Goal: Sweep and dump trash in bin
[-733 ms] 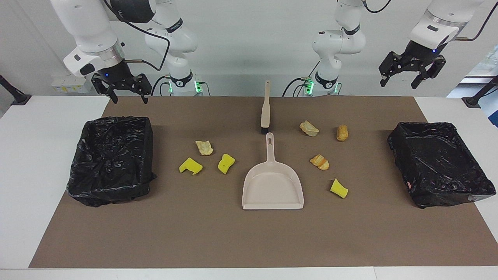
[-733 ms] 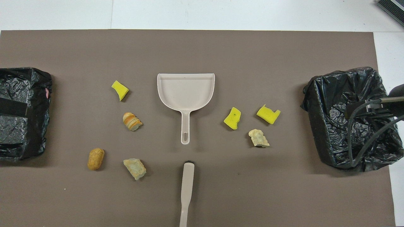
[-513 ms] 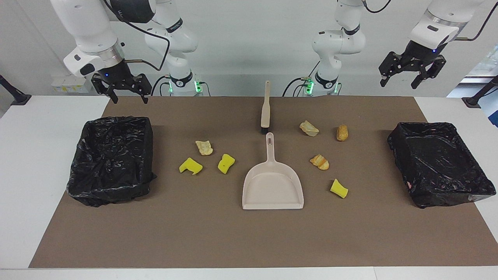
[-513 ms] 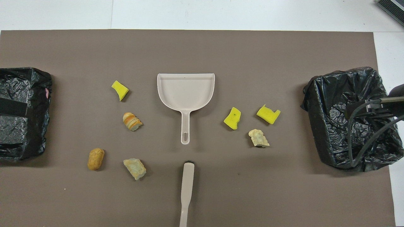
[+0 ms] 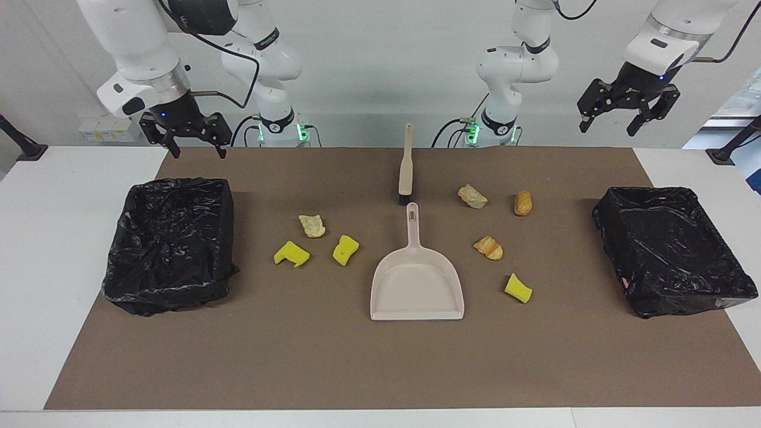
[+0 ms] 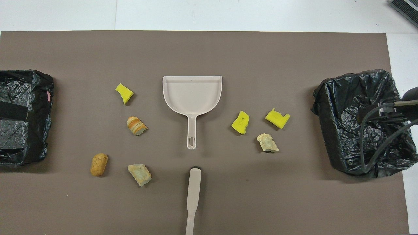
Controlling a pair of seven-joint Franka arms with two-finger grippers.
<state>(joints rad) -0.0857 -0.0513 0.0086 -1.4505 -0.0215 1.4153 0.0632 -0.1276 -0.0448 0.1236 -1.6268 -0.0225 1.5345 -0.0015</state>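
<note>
Nothing swept: seven yellow sponge and tan bread-like trash scraps (image 5: 345, 249) lay below both raised, spread-fingered, empty tools (image 5: 185, 135).

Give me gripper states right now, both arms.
Left gripper: open, empty, raised over the table's back edge near one bin.
Right gripper: open, empty, raised at the other end.

surface: white table (image 5: 35, 285) under a brown mat (image 5: 333, 368) | mid-mat: beige dustpan (image 5: 416, 288), beige brush (image 5: 406, 166) nearer the robots, handles in line | trash (image 5: 345, 249): seven scraps scattered both sides of the dustpan | ends: black-lined bin (image 5: 169, 244) at the right arm's end, another bin (image 5: 672, 249) at the left arm's
</note>
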